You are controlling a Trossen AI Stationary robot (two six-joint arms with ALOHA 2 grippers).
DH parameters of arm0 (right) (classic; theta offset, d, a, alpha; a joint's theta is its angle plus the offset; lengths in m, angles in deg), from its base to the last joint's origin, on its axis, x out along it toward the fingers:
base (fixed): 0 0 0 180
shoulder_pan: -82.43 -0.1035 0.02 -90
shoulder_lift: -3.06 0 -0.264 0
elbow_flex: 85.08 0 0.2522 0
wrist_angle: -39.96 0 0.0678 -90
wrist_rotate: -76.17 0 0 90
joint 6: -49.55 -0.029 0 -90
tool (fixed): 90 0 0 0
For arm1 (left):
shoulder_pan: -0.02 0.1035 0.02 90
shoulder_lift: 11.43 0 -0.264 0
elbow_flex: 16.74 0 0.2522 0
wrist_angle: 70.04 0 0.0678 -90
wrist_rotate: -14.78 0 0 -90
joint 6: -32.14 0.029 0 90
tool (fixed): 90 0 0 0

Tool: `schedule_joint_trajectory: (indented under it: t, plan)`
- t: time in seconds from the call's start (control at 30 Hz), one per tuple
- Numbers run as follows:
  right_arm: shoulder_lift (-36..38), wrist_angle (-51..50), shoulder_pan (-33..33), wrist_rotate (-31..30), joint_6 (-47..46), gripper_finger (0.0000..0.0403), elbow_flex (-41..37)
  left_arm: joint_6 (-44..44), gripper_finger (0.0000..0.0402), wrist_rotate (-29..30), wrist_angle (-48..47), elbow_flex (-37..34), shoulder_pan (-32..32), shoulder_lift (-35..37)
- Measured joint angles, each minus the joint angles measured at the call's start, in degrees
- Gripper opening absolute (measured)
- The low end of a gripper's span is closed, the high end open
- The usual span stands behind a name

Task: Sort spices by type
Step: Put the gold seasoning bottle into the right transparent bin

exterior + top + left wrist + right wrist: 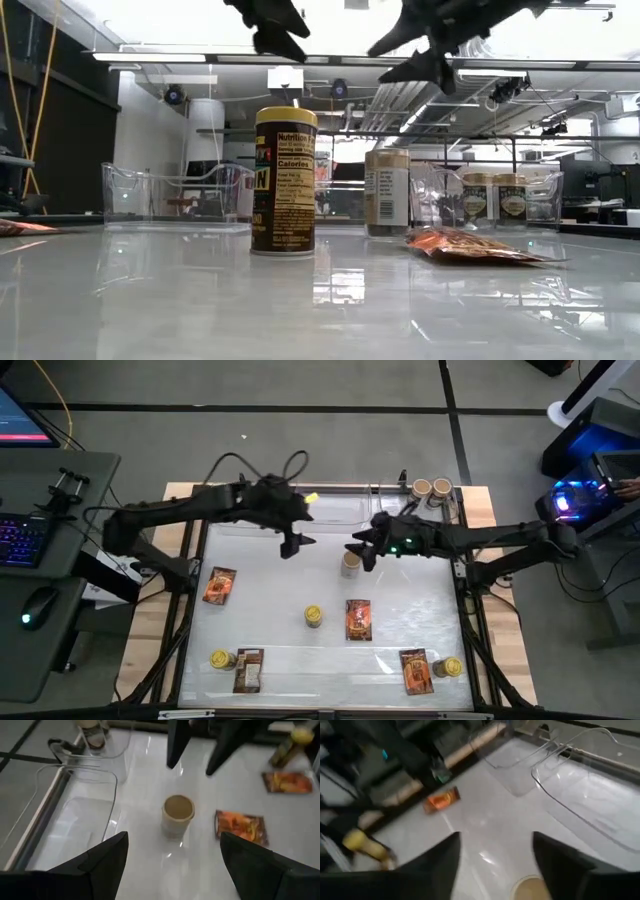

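A tan-lidded jar stands upright on its base on the white table, also visible in the left wrist view. My right gripper hangs open above it, clear of the lid. My left gripper hovers open to the jar's left, holding nothing. Two tan-lidded jars stand in the clear bin at the far right. Yellow-lidded jars stand at the centre, near left and near right. Several packets lie flat, among them one near the centre and one at the left.
Clear plastic bins line the far edge; the nearest one shows in the left wrist view. Two more packets lie by the near edge. In the low view both grippers hang high above the jars.
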Motion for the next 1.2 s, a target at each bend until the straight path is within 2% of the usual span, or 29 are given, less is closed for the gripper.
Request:
schedule_joint_trajectory:
  t: [0.17,0.27,0.37,0.5,0.83,1.0,1.2]
  plan:
    - [-7.30,-16.25,0.77,-1.91,12.16,0.0357,11.45,-4.98,0.0301,1.02,0.95,-5.39,-0.03,7.03]
    - [-11.15,-26.34,1.37,-1.22,15.16,0.0392,17.08,-6.11,0.0301,1.19,-0.65,-6.70,-0.01,9.42]
    - [-14.00,-31.46,2.12,3.78,17.79,0.0390,19.84,-6.28,0.0301,1.26,-2.59,-7.14,-0.01,10.61]
    - [-16.87,-33.70,2.95,10.82,22.46,0.0384,19.37,-6.84,0.0301,1.20,-4.41,-7.16,-0.08,10.58]
    - [-21.25,-34.43,5.57,12.20,28.61,0.0383,19.29,-9.74,0.0301,1.26,-9.43,-7.18,-0.08,10.54]
    - [-22.87,-33.87,5.55,17.78,28.67,0.0383,19.26,-9.63,0.0301,1.19,-10.58,-7.18,-0.08,10.54]
    - [-24.25,-33.94,5.05,14.66,29.10,0.0383,19.20,-8.45,0.0301,1.16,-10.65,-7.18,-0.08,10.54]
